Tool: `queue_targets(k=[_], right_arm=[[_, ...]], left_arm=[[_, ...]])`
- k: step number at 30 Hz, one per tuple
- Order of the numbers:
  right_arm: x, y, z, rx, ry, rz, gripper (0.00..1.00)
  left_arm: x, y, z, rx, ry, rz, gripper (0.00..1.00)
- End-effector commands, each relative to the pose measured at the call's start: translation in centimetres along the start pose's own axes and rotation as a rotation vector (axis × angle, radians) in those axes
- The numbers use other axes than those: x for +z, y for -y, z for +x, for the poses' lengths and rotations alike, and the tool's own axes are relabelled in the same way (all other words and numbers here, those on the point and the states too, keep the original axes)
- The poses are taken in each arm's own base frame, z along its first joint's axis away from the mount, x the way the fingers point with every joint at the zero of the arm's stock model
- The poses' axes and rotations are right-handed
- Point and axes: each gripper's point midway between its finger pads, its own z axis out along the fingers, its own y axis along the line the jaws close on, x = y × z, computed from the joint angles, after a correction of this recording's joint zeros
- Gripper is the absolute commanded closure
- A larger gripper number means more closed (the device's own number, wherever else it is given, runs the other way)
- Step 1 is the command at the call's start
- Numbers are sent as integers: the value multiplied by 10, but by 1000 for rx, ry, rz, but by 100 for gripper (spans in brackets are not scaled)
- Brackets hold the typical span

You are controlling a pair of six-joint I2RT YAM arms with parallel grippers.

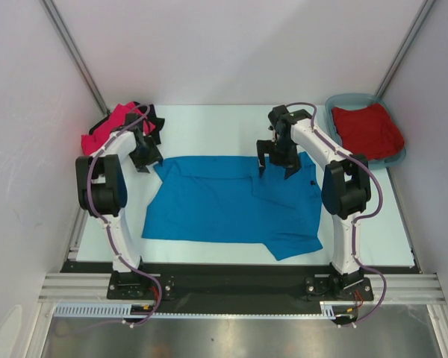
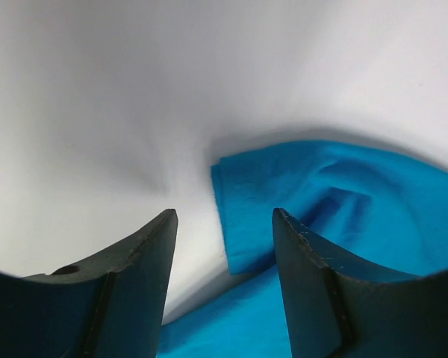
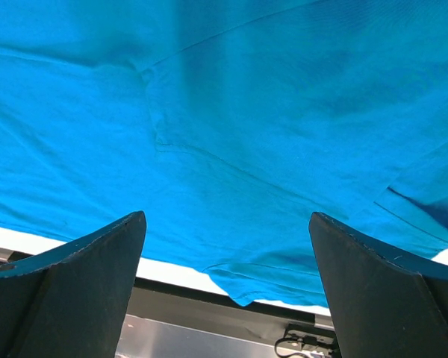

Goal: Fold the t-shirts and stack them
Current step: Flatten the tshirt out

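Lying spread across the middle of the white counter [image 1: 209,123] is the bright blue t-shirt [image 1: 224,205]. It is mostly flat, with one sleeve poking out toward the near right corner. From the right wrist, creases and a seam run across its cloth [image 3: 231,112].

The left gripper [image 1: 144,155] sits at the shirt's far left corner. From its wrist camera, its fingers [image 2: 138,283] stand moderately apart with nothing between them. Bare counter shows in the gap, and the blue corner [image 2: 284,194], slightly rumpled, lies just beyond the right-hand fingertip. Whether the fingertips touch the counter I cannot tell from this angle.

The right gripper [image 1: 275,168] hangs over the shirt's far edge, right of centre. Its fingers [image 3: 373,291] are spread very wide and hold nothing, with only blue cloth below them.

At the far left corner of the counter, behind the left arm, the hot pink t-shirt [image 1: 108,128] lies bunched together with the black t-shirt [image 1: 155,119]. At the far right, the dark red t-shirt [image 1: 367,128] lies crumpled inside the teal tub [image 1: 358,98], well apart from the blue one.
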Motion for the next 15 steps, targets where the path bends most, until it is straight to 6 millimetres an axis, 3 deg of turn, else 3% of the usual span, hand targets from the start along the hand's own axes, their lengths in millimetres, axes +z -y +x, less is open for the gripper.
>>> queue_targets(k=[1,15], right_arm=[[-19,-6,-4,-12,54,-28,2],[-18,-4,-4,-11,48,-23,2]], left_arm=[[-14,2,-10,-23,38,35,40],[8,7,-7,-29,7,65,43]])
